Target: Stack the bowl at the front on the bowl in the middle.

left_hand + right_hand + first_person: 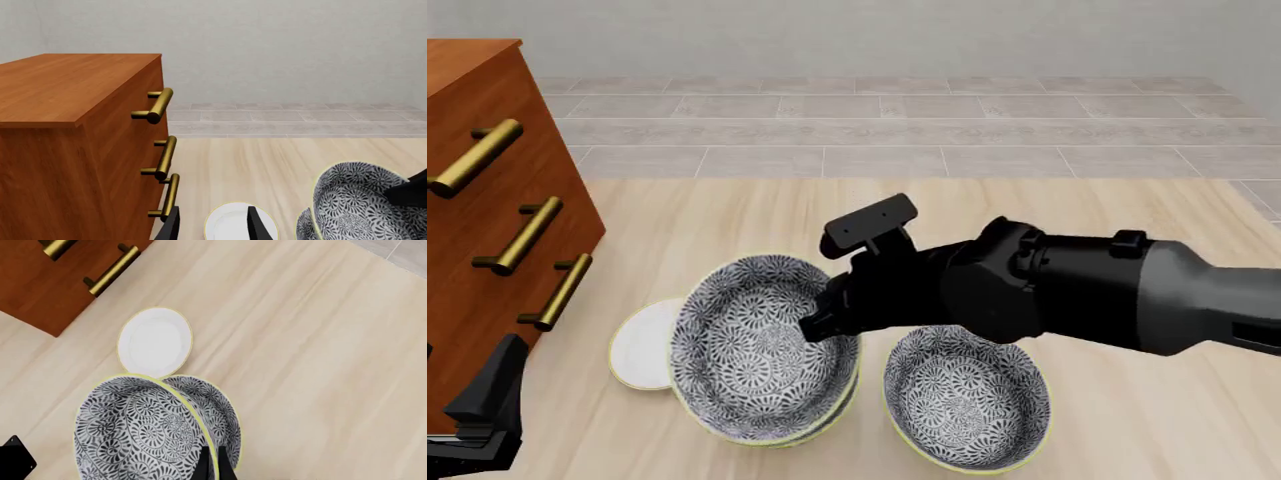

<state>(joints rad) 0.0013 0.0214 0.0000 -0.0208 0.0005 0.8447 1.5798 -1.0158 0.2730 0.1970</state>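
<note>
Evidently the right gripper (213, 465) has its fingers pinched narrow on the rim of the bowl at the front (761, 345), holding it tilted over the bowl in the middle (210, 412) for nesting; the left gripper (212, 225) waits spread wide near the plate (643, 345).

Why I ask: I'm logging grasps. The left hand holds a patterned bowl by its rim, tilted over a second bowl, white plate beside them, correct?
No: it is the right hand that holds the patterned bowl by its rim, as the front view shows. The left hand is open and empty. The second bowl below and white plate beside are right.
</note>
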